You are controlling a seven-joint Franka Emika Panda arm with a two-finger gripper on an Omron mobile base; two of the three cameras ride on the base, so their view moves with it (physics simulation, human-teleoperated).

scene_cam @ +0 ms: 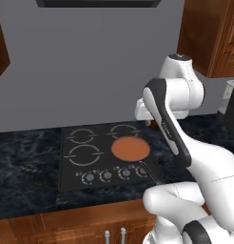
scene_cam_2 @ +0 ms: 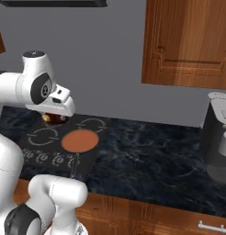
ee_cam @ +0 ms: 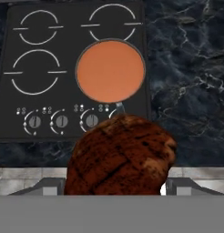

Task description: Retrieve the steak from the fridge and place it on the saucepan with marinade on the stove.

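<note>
The steak (ee_cam: 119,158), a dark brown seared lump, fills the bottom of the hand view between the fingers of my gripper (ee_cam: 118,184), which is shut on it. In the right base view the steak (scene_cam_2: 51,118) hangs under the hand (scene_cam_2: 59,106), above the back of the stove (scene_cam_2: 40,148). The saucepan with marinade (ee_cam: 110,71) shows a flat orange-brown disc on the front right burner, below and ahead of the steak, apart from it. From the left, the saucepan (scene_cam: 130,148) sits on the stove (scene_cam: 71,164), its dark handle pointing to the front. The fridge is out of view.
Dark marble counter (scene_cam_2: 147,156) runs on both sides of the stove. A grey appliance (scene_cam_2: 218,137) stands at the right end of the counter. Wooden wall cabinets (scene_cam_2: 188,41) hang above it, and a range hood (scene_cam: 97,2) sits over the cooktop.
</note>
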